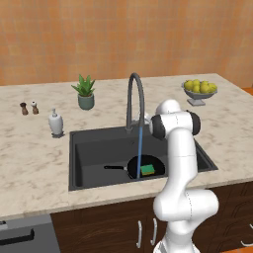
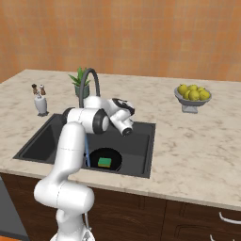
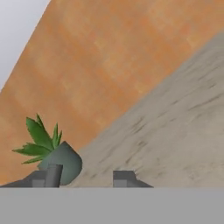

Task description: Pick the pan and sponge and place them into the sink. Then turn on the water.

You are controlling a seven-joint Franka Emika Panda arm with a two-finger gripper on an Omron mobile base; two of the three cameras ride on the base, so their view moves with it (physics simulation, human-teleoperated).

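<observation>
The black pan (image 1: 157, 162) (image 2: 116, 157) lies in the dark grey sink (image 1: 89, 148) (image 2: 42, 141), its handle pointing left. On it rests the green and yellow sponge (image 1: 147, 170) (image 2: 104, 162). A thin blue stream of water (image 1: 140, 143) (image 2: 87, 151) falls from the arched faucet (image 1: 134, 94) (image 2: 89, 77) onto the pan. My gripper (image 3: 87, 177) (image 2: 123, 105) hovers above the sink's back edge beside the faucet, aimed at the wall. It is open, with nothing between its fingertips (image 3: 52, 175).
A potted plant (image 1: 85, 92) (image 2: 77, 80) (image 3: 57, 157) stands behind the sink. A white soap dispenser (image 1: 56, 122) (image 2: 41, 104) and two small shakers (image 1: 28, 107) sit to the left. A bowl of lemons (image 1: 199, 90) (image 2: 192, 96) stands at the right of the counter.
</observation>
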